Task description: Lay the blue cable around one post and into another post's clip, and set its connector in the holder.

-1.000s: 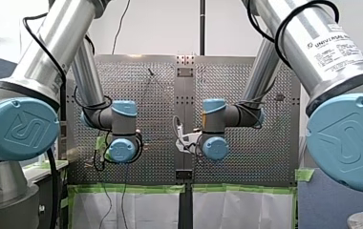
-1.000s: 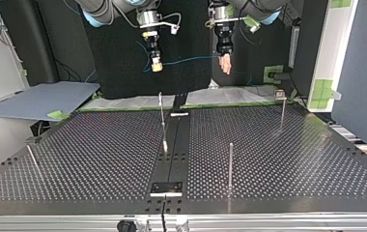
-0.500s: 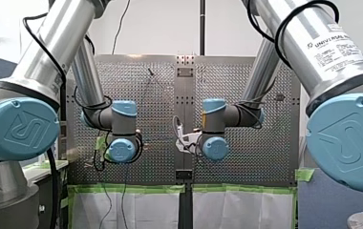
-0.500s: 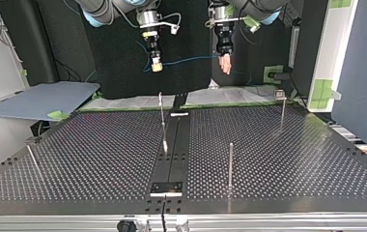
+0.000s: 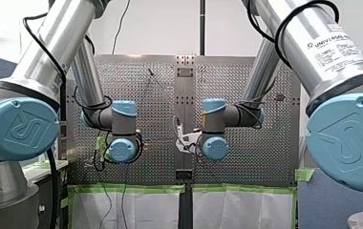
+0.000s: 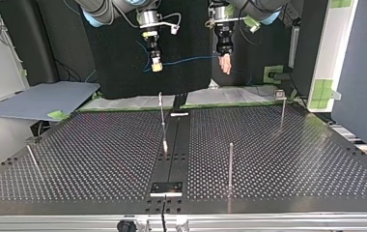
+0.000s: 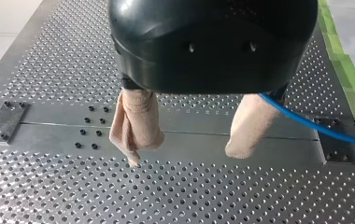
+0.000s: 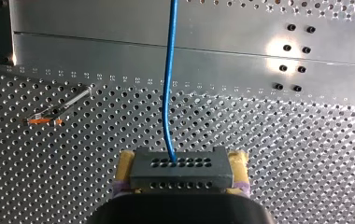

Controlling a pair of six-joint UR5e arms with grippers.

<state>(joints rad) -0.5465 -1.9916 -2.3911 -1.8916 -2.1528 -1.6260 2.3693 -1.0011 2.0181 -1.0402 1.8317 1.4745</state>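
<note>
Spreading beneath both arms, the perforated metal surface (image 6: 278,159) carries slim upright posts (image 6: 230,164), with a black curtain (image 6: 119,58) and green tape (image 6: 322,89) beyond it. My right arm (image 5: 308,28) reads "UNIVERSAL ROBOTS". My right tool (image 8: 181,163), yellow-padded, clamps the dark connector (image 8: 180,173). The blue cable (image 8: 168,93) runs from it, above the surface, to my left tool (image 7: 186,156), whose beige fingers (image 7: 136,123) stand apart, the cable passing beside one.

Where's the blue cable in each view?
Front view: cannot make it out.
Top view: blue cable strung between my right end effector and my left end effector.
Left wrist view: blue cable beside one finger.
Right wrist view: blue cable rising from the connector.
Shared landmark: plain centre strip.
</note>
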